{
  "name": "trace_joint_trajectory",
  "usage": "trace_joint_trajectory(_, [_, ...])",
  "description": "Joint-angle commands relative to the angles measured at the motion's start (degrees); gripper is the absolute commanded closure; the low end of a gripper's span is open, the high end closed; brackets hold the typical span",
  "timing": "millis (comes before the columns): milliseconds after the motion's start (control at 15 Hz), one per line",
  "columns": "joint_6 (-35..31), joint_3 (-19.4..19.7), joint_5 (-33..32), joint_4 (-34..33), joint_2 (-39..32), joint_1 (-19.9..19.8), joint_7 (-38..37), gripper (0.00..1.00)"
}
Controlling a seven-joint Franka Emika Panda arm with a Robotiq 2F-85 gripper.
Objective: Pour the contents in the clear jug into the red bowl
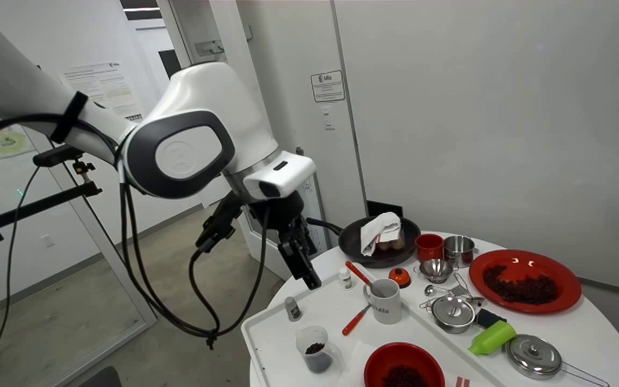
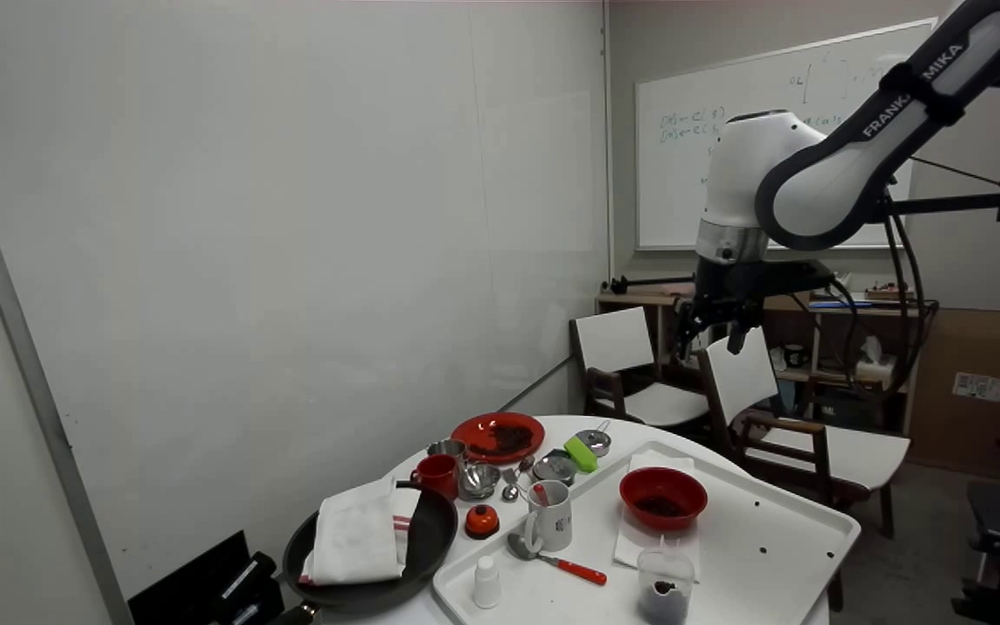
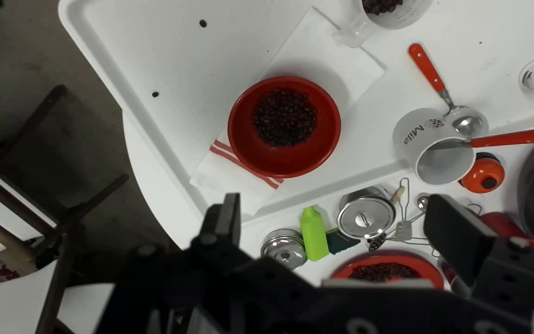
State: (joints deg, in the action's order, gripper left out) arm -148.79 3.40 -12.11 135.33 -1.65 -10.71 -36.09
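The clear jug (image 1: 317, 361) stands upright on the white tray with dark beans in it; it also shows in an exterior view (image 2: 665, 595) and, cut off at the top edge, in the wrist view (image 3: 410, 16). Its handle points toward the red bowl. The red bowl (image 3: 271, 162) sits on a white cloth on the tray, with dark beans inside; it shows in both exterior views (image 1: 378, 365) (image 2: 663, 523). My gripper (image 3: 334, 204) is open and empty, fingers wide apart. It hangs high above the table, touching nothing, in both exterior views (image 1: 312, 282) (image 2: 708, 347).
On the tray (image 2: 778, 582) stand a white mug (image 1: 386, 309) with a red-handled utensil, a red-handled spoon (image 3: 427, 67) and a white bottle (image 2: 487, 583). Around it are a pan (image 1: 376, 258), wide red dish (image 1: 562, 279), green bottle (image 3: 314, 234), metal pots and red cup (image 1: 429, 247).
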Motion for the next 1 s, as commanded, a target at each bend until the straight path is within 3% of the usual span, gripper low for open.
trace_joint_trajectory(0, [0.1, 1.7, 0.2, -0.2, 0.0, 1.6, 0.2, 0.00])
trace_joint_trajectory(133, [0.3, 2.1, 0.0, -0.8, -0.5, 1.5, -1.8, 0.00])
trace_joint_trajectory(467, [0.6, 3.9, 6.6, -3.2, -7.3, 1.9, -6.7, 0.00])
trace_joint_trajectory(933, [2.5, 5.4, 11.6, -9.9, -19.6, 4.4, -9.8, 0.00])
